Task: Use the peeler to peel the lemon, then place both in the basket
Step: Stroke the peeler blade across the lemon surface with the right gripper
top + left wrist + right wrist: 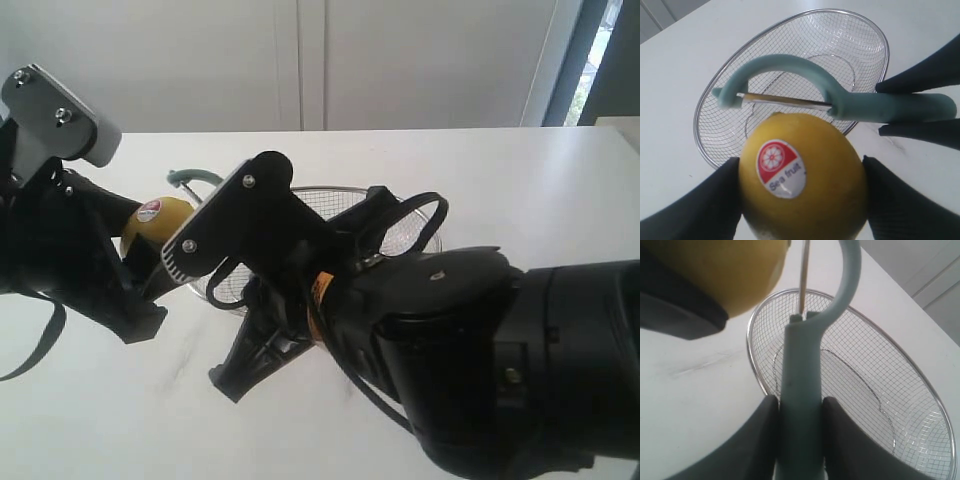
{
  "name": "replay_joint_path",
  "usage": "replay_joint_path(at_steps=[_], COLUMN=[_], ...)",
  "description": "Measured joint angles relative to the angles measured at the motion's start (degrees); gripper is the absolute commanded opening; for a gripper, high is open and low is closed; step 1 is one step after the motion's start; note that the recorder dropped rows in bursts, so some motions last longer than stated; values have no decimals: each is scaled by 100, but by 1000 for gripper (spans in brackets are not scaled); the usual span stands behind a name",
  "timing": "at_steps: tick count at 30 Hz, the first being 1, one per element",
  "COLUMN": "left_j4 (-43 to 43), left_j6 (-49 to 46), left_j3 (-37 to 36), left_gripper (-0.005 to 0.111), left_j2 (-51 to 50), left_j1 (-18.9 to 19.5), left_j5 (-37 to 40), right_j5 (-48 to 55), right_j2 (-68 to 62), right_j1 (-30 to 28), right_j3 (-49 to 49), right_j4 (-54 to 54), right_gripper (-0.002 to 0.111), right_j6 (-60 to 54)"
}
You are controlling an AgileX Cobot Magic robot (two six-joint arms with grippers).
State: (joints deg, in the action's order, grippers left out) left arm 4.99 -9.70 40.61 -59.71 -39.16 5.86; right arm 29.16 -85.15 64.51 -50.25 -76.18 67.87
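My left gripper (800,192) is shut on the yellow lemon (802,175), its red-and-white sticker facing the left wrist camera. The lemon (155,225) shows above the table in the exterior view, between the two arms. My right gripper (799,407) is shut on the teal handle of the peeler (802,390). The peeler's (840,97) curved head and metal blade are just off the far side of the lemon. The teal head (190,177) peeks out behind the right arm. The wire mesh basket (705,105) stands on the table beyond both, holding nothing.
The white table (520,190) runs to a white wall at the back. The basket's rim (420,225) is partly covered by the right arm's black body, which fills the lower right of the exterior view.
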Motion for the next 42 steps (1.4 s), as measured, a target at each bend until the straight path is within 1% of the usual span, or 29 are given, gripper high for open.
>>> replay_joint_path(at_steps=[30, 36, 42], left_j4=[0, -11, -11], left_j6=[11, 11, 11], left_j3=[0, 0, 0], left_gripper=[0, 0, 0], left_j2=[0, 0, 0], left_j1=[0, 0, 0], left_j5=[0, 0, 0], right_j5=[-259, -187, 128], right_j2=[196, 319, 490], right_j1=[9, 200, 434], right_j3=[0, 0, 0], right_j4=[0, 0, 0], right_gripper=[0, 0, 0], right_j6=[99, 99, 99])
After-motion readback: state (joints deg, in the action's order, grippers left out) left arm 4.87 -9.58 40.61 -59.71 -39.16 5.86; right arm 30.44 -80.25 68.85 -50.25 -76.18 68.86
